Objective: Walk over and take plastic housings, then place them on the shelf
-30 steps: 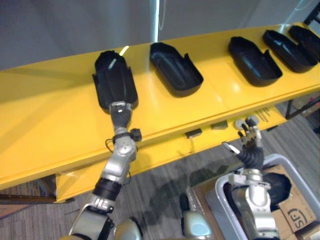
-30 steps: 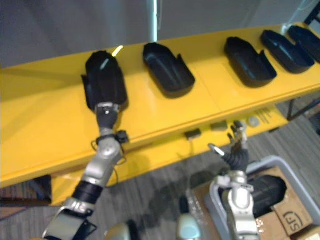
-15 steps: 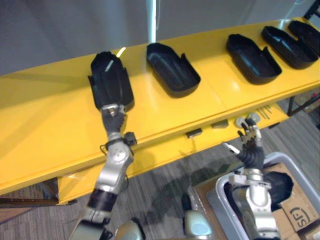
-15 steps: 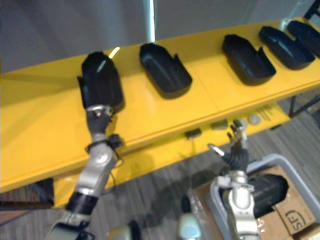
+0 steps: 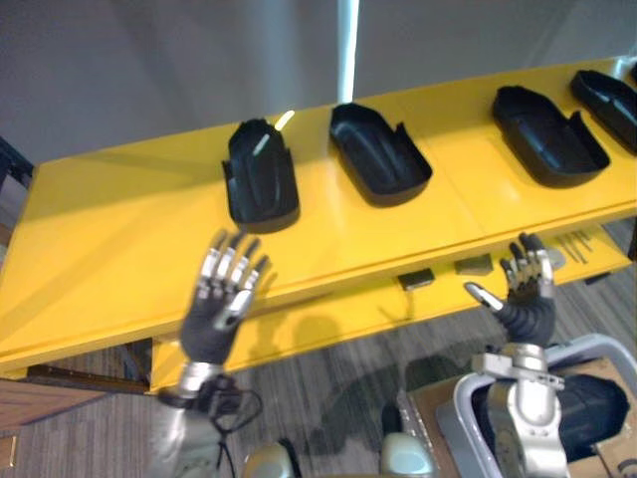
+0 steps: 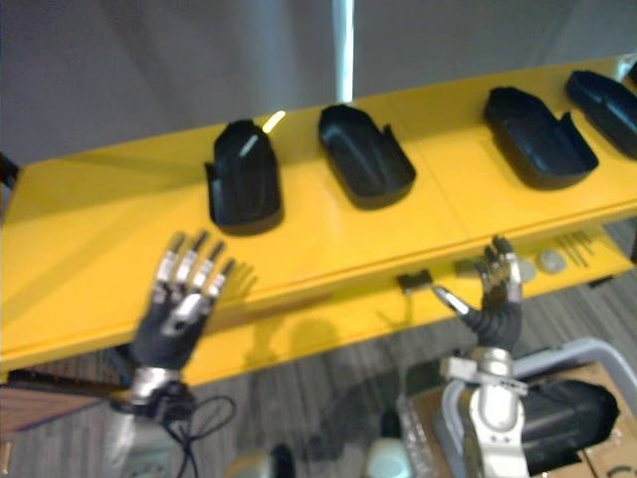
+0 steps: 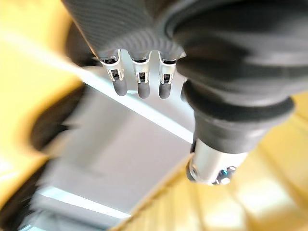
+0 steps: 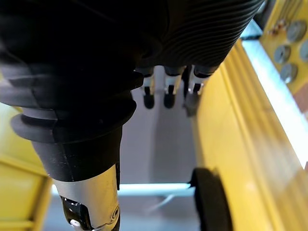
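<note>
The left hand (image 5: 221,299) is raised with its fingers spread and straight, and it holds nothing. It is before the front edge of the yellow shelf (image 5: 109,249), near the leftmost plastic housing (image 5: 261,184) but apart from it. The right hand (image 5: 525,289) is also up, its fingers straight and empty. Further right on the shelf lie the 2nd housing (image 5: 380,154), the 3rd housing (image 5: 549,136) and the 4th housing (image 5: 609,95). 1 more black housing (image 5: 592,413) lies in the grey bin (image 5: 460,408).
</note>
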Robot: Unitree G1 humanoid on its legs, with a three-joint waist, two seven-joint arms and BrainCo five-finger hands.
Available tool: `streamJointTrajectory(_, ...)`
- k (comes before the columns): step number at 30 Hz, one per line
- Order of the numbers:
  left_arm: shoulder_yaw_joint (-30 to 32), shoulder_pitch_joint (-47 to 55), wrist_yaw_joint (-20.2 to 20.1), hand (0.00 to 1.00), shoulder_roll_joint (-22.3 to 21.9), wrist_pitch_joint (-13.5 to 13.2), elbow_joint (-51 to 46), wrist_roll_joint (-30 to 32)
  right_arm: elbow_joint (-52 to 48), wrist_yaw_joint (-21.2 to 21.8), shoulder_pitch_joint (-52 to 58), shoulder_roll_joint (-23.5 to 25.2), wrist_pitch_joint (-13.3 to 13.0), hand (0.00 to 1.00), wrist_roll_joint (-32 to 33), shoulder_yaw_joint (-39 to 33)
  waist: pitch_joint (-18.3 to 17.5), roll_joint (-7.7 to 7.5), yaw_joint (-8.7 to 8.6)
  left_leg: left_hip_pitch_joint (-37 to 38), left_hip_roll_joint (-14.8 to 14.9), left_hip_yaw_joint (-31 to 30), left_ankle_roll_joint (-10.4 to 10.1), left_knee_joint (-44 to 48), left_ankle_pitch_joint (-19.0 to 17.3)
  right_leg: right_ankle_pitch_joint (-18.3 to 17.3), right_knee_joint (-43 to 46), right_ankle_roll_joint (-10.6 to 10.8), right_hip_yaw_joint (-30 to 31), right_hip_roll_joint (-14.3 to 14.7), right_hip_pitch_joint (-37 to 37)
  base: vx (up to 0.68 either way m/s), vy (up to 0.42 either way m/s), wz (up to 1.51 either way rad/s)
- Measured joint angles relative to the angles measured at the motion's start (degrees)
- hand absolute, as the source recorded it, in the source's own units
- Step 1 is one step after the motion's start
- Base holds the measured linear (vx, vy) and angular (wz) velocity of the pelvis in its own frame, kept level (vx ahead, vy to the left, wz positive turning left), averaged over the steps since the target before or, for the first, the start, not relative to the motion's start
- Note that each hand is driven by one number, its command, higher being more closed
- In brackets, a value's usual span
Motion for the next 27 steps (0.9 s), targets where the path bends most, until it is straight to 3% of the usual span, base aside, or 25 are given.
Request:
streamJointTrajectory(4, 6.17, 0.06, 6.73, 0.0, -0.81, -1.08, 0.49, 1.21, 1.4, 4.32, -3.42, -0.77, 0.17, 0.0, 2.54, -0.04, -2.07, -0.66, 1.42, 0.69, -0.45, -1.94, -0.27, -1.79, 1.22, 0.01, -0.86, 0.01, -2.03, -0.15, 1.68, -0.01, -0.009, 0.28)
streamJointTrajectory(5, 7.02, -0.04, 11.59, 0.0, -0.91, -0.72, 1.87, 4.12, 4.01, 5.7, -7.11, -1.28, 0.53, 0.0, 3.23, -0.03, -2.43, -1.2, 1.64, 0.67, -0.53, -2.96, -0.3, -2.25, 1.61, 0.01, -1.29, 0.01, -3.34, -0.22, 2.53, -0.02, -0.023, 0.34)
streamJointTrajectory(6, 7.29, -0.31, 13.74, 0.0, -0.94, -0.59, 3.41, 5.57, 5.58, 6.27, -9.24, -1.75, 0.75, 0.0, 3.86, -0.03, -2.55, -1.41, 1.87, 0.64, -0.62, -3.58, -0.31, -2.32, 1.76, 0.01, -1.37, 0.01, -3.86, -0.23, 2.93, -0.07, -0.035, 0.44)
streamJointTrajectory(7, 8.54, -1.13, 19.42, 0.0, -1.48, 1.16, 8.56, 8.95, 10.53, 7.47, -15.6, -3.27, 1.91, 0.0, 5.56, 0.09, -3.09, -1.87, 3.34, 0.46, -0.71, -4.4, -0.45, -2.49, 2.11, -0.01, -1.48, -0.01, -4.89, -0.24, 3.3, -0.06, -0.023, 0.27)
streamJointTrajectory(9, 9.55, -1.16, 22.48, 0.0, -2.28, 2.02, 12.61, 10.2, 13.96, 8.0, -20.25, -4.31, 2.7, 0.0, 6.59, 0.29, -3.44, -1.99, 3.93, -0.39, -0.86, -5.64, -0.56, -2.46, 2.4, -0.01, -1.49, -0.02, -5.85, -0.34, 3.29, -0.05, -0.018, 0.41)
streamJointTrajectory(10, 10.82, -1.61, 25.51, 0.0, -3.43, 3.56, 17.89, 12.55, 17.62, 8.5, -25.59, -5.89, 3.7, 0.0, 6.96, 0.35, -3.53, -2.17, 4.39, -1.64, -1.0, -7.07, -0.71, -2.1, 2.68, -0.02, -1.42, -0.06, -7.76, -0.56, 3.3, -0.04, -0.019, 0.54)
streamJointTrajectory(13, 11.86, -1.8, 29.38, 0.0, -3.47, 5.24, 29.98, 14.98, 23.66, 9.15, -33.48, -9.04, 5.27, 0.0, 9.76, 1.22, -3.63, -2.02, 6.28, -3.47, -1.09, -9.54, -0.51, -1.08, 3.04, -0.12, -1.18, -0.28, -9.92, -0.49, 3.48, -0.01, -0.012, 0.45)
streamJointTrajectory(16, 12.77, -2.1, 30.43, 0.0, -3.44, 5.4, 41.67, 19.4, 28.47, 11.02, -38.1, -10.47, 7.14, 0.0, 12.03, 1.29, -3.63, -1.97, 7.45, -3.2, -1.6, -10.77, -0.43, -1.0, 3.35, -0.32, -1.08, -0.56, -11.12, -0.59, 4.7, 0.03, 0.009, 0.31)
streamJointTrajectory(18, 12.41, -1.7, 30.13, 0.0, -3.48, 5.4, 48.34, 23.51, 34.1, 10.66, -42.22, -13.03, 7.9, 0.0, 8.67, 1.31, -3.6, -1.93, 7.95, -3.12, -2.0, -11.97, -0.36, -0.95, 3.41, -1.04, 0.01, -1.23, -11.52, -0.87, 5.11, 0.02, 0.03, 0.27)
streamJointTrajectory(21, 10.24, -1.34, 28.76, 0.0, -3.46, 5.12, 53.25, 23.55, 41.62, 9.19, -47.72, -16.69, 8.39, 0.0, 3.35, 1.33, -3.39, -1.57, 8.33, -2.95, -2.84, -12.41, -0.12, -1.04, 3.56, -2.68, 1.55, -0.45, -11.53, -1.81, 5.02, -0.01, 0.022, 0.11)
streamJointTrajectory(27, 8.56, -1.59, 26.25, 0.0, -4.26, 3.06, 59.06, 22.9, 47.89, 11.34, -52.17, -22.49, 8.52, 0.0, 4.75, 1.33, -1.92, 0.93, 8.3, -2.2, -3.26, -12.7, -0.13, -3.75, 5.5, -4.84, 5.8, -0.23, -11.45, -2.69, 2.84, -0.02, -0.005, 0.04)
